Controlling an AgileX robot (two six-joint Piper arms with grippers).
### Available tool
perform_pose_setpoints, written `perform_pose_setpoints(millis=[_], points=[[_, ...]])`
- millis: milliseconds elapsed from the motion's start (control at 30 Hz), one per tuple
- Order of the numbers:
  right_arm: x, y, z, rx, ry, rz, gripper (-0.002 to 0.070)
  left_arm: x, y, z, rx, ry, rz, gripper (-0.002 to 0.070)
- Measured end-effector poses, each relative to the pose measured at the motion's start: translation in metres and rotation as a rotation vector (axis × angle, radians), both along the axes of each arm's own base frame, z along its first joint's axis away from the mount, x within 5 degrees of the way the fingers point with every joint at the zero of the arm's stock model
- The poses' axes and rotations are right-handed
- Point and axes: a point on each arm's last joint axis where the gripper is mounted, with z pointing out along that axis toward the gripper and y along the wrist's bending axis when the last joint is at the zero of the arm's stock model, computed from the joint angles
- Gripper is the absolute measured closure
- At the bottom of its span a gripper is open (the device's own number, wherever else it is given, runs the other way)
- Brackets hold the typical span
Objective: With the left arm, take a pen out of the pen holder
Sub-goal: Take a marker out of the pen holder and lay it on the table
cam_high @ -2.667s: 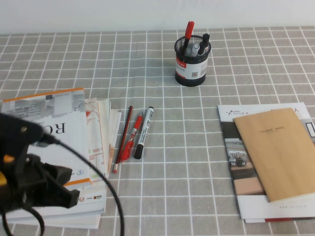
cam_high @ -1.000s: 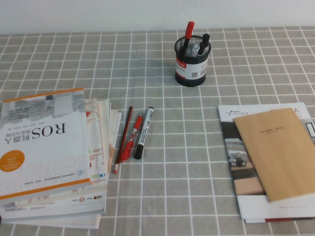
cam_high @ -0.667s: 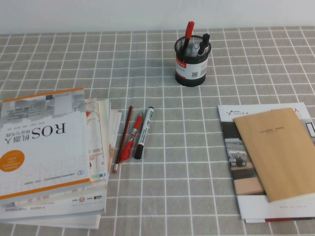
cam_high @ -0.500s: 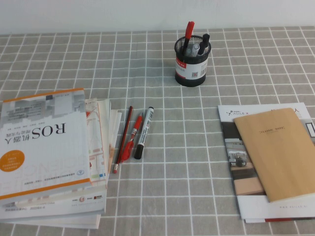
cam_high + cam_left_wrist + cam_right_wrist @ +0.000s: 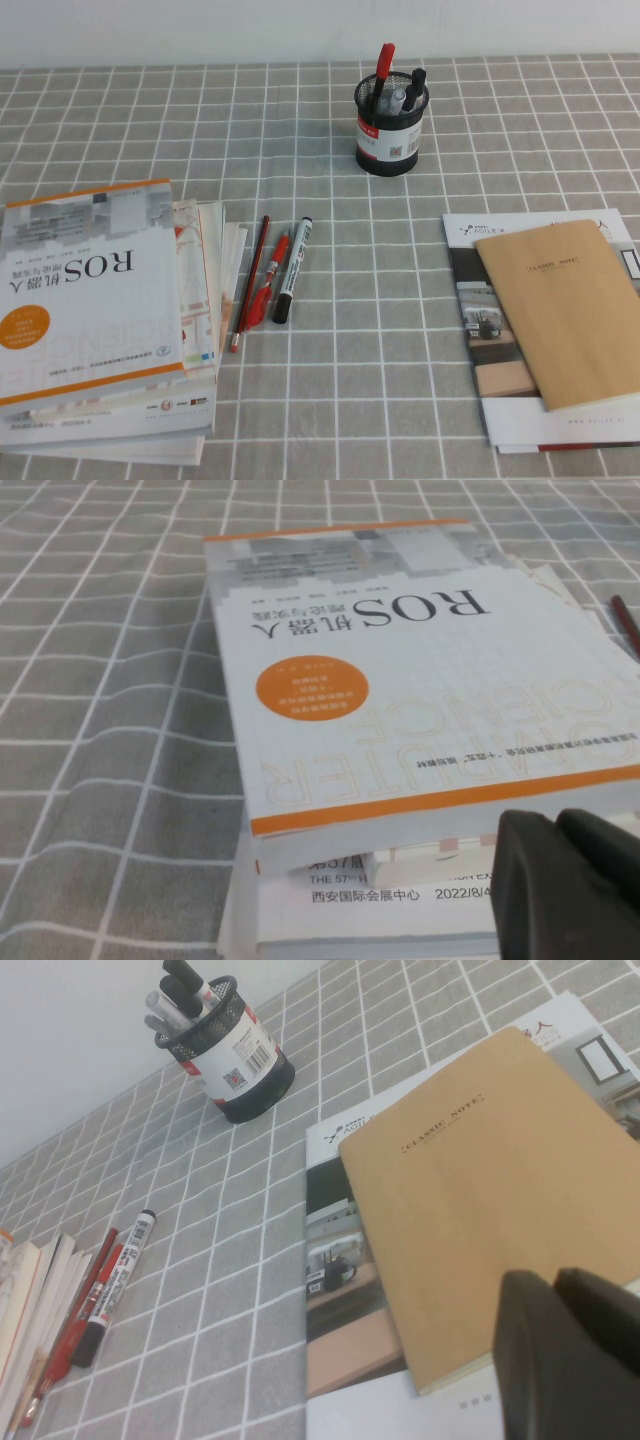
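Note:
The black mesh pen holder stands at the back of the table, right of centre, with a red pen and several dark markers upright in it. It also shows in the right wrist view as the pen holder. A black marker, a red pen and a red pencil lie side by side beside the book stack. My left gripper is shut and empty, drawn back short of the book stack. My right gripper is shut and empty, drawn back short of the tan notebook. Neither arm shows in the high view.
A stack of books with a white "ROS" cover fills the near left. A tan notebook lies on a brochure at the near right. Grey checked cloth covers the table between them.
The left arm, which stood over the book stack at the near left in the oldest frame, has pulled back out of the high view. Nothing has moved over the last second.

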Motion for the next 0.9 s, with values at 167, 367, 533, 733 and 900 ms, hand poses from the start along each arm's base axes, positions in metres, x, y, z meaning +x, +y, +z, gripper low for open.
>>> perform_pose_setpoints(millis=[167,367,533,733,900], points=[[0.0000,0.0000,0.0000,0.000,0.000,0.000,0.0689,0.0000,0.0002,-0.0001,-0.052,0.006,0.033,0.0678],[0.0000,0.0000,0.0000,0.000,0.000,0.000,0.0689,0.0001,0.0015,-0.0003,-0.019,0.005,0.038,0.0678],[0.0000,0.0000,0.0000,0.000,0.000,0.000,0.0689,0.0000,0.0018,-0.0004,-0.012,0.006,0.040,0.0678],[0.0000,0.0000,0.0000,0.000,0.000,0.000,0.0689,0.0000,0.0018,-0.0005,-0.014,0.007,0.040,0.0678],[0.0000,0.0000,0.0000,0.000,0.000,0.000,0.0689,0.0000,0.0018,-0.0005,-0.014,0.007,0.040,0.0678]])
